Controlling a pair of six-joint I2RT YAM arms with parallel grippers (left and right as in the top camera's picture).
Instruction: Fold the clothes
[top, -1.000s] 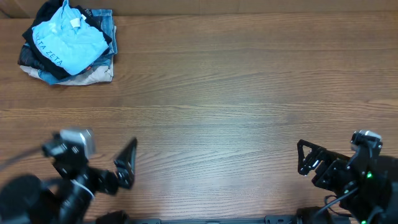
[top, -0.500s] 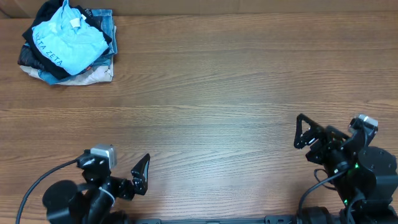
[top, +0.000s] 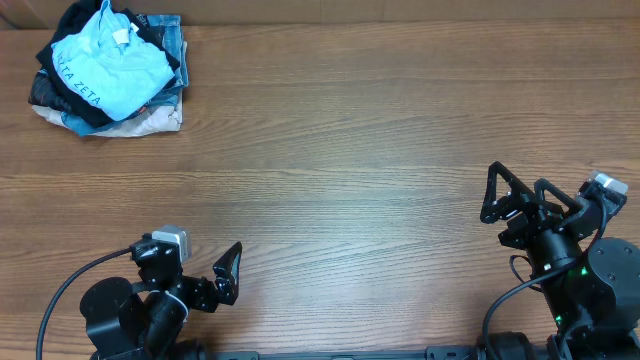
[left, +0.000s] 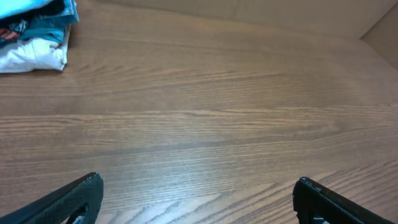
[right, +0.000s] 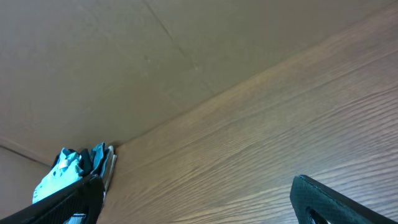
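Note:
The light sky-blue T-shirt (top: 108, 62) lies crumpled on top of a pile of clothes at the table's far left corner, with dark lettering and a small white tag showing. It also shows in the right wrist view (right: 62, 169), and its edge in the left wrist view (left: 25, 5). My left gripper (top: 228, 276) is open and empty near the front edge, far from the shirt; in its wrist view (left: 199, 190) only bare wood lies between the fingers. My right gripper (top: 510, 200) is open and empty at the front right, tilted towards the far wall (right: 198, 186).
Under the T-shirt lie a black garment (top: 60, 100), blue denim (top: 172, 40) and beige cloth (top: 150, 120). The beige cloth shows in the left wrist view (left: 31, 56). A brown wall (right: 124, 62) stands behind the wooden table (top: 350, 150).
My left arm has moved down near the front edge. My right gripper has moved away from the front edge and slightly right. The pile has not moved.

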